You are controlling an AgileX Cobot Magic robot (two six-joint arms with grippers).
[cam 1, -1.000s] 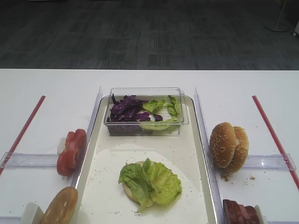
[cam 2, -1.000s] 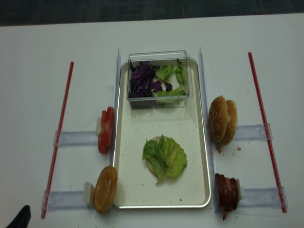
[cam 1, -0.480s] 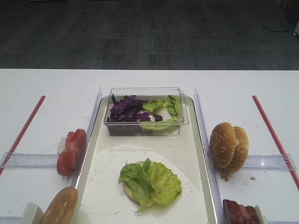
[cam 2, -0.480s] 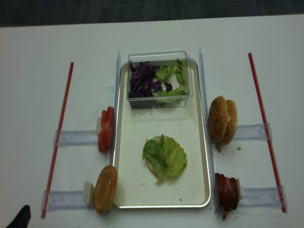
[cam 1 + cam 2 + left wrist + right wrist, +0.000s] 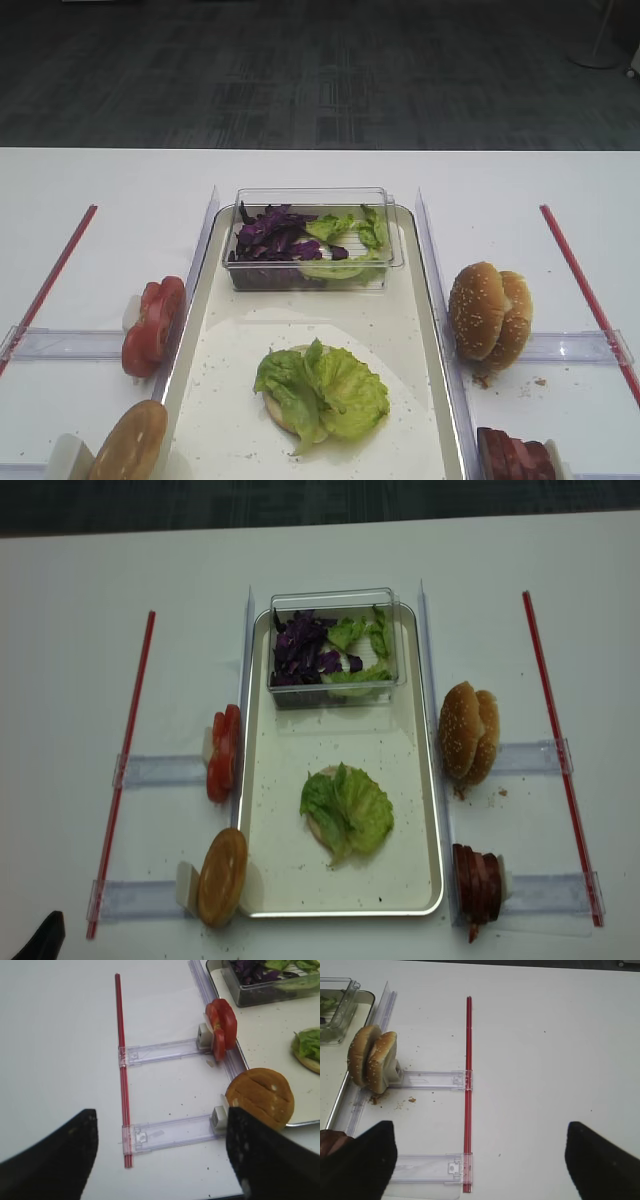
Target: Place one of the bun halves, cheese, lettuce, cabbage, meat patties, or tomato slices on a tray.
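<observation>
One lettuce [image 5: 322,391] leaf lies on a pale bun half [image 5: 280,412] at lower centre of the tray [image 5: 420,330], while both claws, left [image 5: 160,1160] and right [image 5: 480,1160], hang spread wide, grasping nothing, above the white surface [image 5: 545,1050].

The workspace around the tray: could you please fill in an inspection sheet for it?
Surface: white table, crumbs near the buns.
Job's things: tray holds lettuce on a pale bun half; tomato slices and a bun left; sesame buns and meat patties right.
Clutter: clear box with cabbage.
Grippers: left gripper and right gripper open, empty.
Cables: nothing seen.
Surroundings: dark floor.
</observation>
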